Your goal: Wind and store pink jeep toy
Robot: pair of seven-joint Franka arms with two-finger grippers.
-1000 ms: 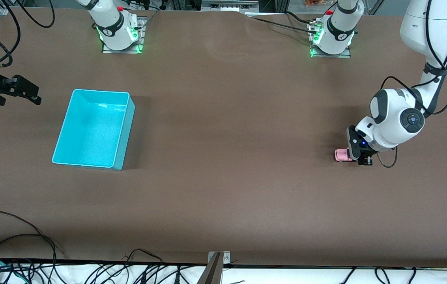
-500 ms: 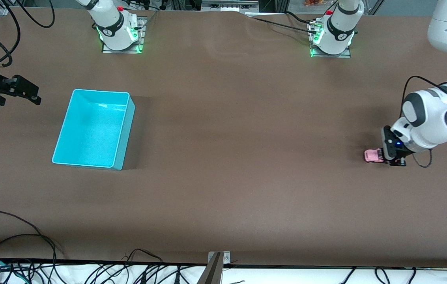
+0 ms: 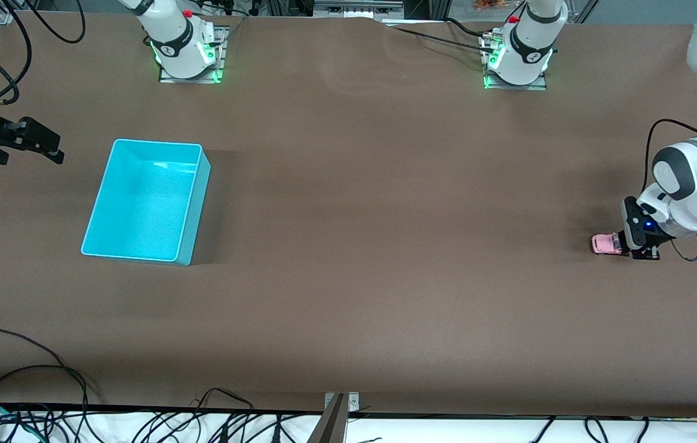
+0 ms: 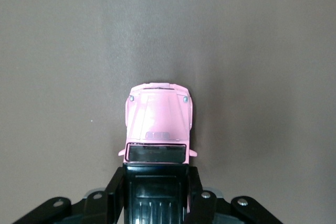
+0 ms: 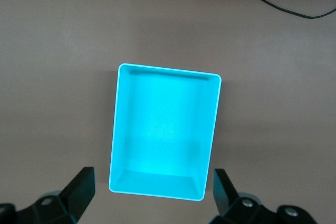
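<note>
The pink jeep toy point(image 3: 602, 244) stands on the brown table near the left arm's end. My left gripper point(image 3: 622, 245) is low at the table and shut on the jeep's black rear section. In the left wrist view the pink hood point(image 4: 157, 119) points away from the gripper point(image 4: 156, 184), with one black finger point(image 4: 116, 184) on each side of the black roof. The cyan bin point(image 3: 195, 206) sits empty toward the right arm's end. My right gripper point(image 3: 47, 146) waits open and empty beside the bin, at the table's edge. It is open in the right wrist view point(image 5: 152, 192).
The bin fills the middle of the right wrist view point(image 5: 165, 124). Both arm bases point(image 3: 185, 52) stand along the table's edge farthest from the front camera. Loose cables point(image 3: 28, 369) lie along the nearest edge.
My left gripper has dragged the jeep along the table toward the left arm's end. The right arm and the bin have not moved.
</note>
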